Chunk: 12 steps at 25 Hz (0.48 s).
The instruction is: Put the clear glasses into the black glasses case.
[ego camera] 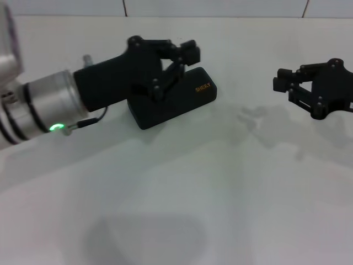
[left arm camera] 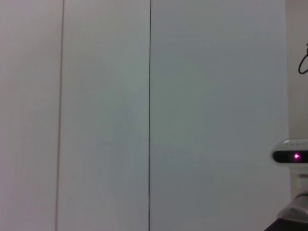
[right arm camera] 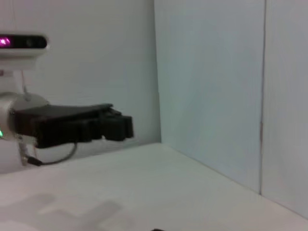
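The black glasses case (ego camera: 182,102) lies closed on the white table at the back, left of centre, its orange logo facing up. My left gripper (ego camera: 189,53) reaches in from the left and hangs high above the case's far side, fingers shut with nothing between them. It shows again from the side in the right wrist view as the left gripper (right arm camera: 120,127), above the table. My right gripper (ego camera: 281,81) hovers at the right, apart from the case, pointing toward it and shut on nothing. The clear glasses are out of view.
The white table (ego camera: 182,193) spreads wide in front of the case. A tiled wall (ego camera: 220,6) runs along the back edge. The left wrist view holds only wall panels (left arm camera: 106,115) and the other arm's camera light (left arm camera: 296,156).
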Tool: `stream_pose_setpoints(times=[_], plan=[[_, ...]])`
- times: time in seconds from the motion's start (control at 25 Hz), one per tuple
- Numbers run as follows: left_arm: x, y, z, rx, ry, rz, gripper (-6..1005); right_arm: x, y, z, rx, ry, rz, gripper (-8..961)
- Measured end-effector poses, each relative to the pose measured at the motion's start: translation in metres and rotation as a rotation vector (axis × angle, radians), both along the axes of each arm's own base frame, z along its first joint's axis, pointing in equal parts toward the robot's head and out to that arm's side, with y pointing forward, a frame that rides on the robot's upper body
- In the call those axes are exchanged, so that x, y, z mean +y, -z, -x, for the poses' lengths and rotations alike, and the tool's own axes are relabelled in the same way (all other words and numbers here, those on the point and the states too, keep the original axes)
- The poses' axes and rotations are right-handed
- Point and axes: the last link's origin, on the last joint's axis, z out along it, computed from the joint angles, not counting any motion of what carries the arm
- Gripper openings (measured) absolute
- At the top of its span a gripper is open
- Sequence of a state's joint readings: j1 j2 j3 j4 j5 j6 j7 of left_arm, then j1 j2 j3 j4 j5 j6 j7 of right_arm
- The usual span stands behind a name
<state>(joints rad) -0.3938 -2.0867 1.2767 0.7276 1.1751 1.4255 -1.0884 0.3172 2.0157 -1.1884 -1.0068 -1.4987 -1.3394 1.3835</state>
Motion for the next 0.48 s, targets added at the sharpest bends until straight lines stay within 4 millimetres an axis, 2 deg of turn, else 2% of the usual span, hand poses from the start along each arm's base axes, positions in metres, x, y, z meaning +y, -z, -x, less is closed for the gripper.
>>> stream_pose_setpoints(times=[0.04,0.24,0.48], plan=[[-0.002,-0.002,0.003,0.000,-0.002,-0.005,45,-0.003,-0.001,0.000,0.014,-0.021,0.005,142],[-0.012,-0.008,0.022,0.017,-0.036,0.001,174,-0.016,-0.009,-0.005,0.107,-0.132,0.016,144],[-0.039,-0.012,0.036,-0.017,0.003,-0.045,437,-0.020,-0.006,-0.005,0.130,-0.147,0.041,346]])
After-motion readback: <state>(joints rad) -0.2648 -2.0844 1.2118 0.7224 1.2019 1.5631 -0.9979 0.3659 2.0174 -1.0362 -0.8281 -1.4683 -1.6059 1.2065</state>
